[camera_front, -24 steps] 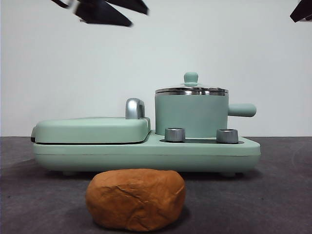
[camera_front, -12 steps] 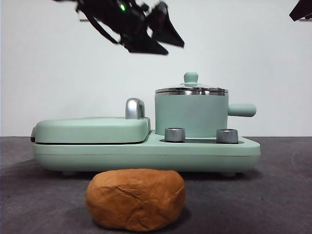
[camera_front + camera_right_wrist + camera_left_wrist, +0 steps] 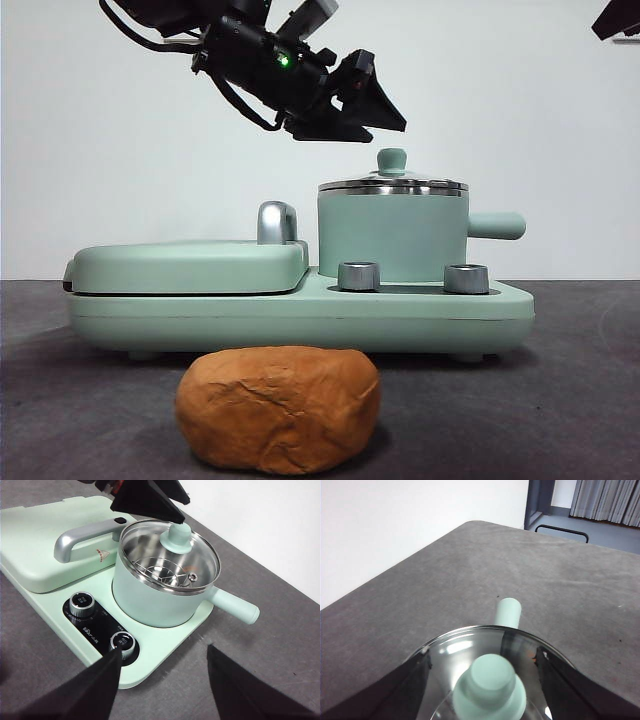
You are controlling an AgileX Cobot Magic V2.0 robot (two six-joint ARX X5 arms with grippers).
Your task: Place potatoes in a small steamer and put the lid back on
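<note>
Knob between spread left fingers, seemingly untouched.

1. My left gripper hangs just above the lid, jaws spread; open air separates them from the knob.
2. The chrome handle stands close beside the small steamer.
3. Bare table lies around the potato.

Left gripper just above lid on small steamer
</note>
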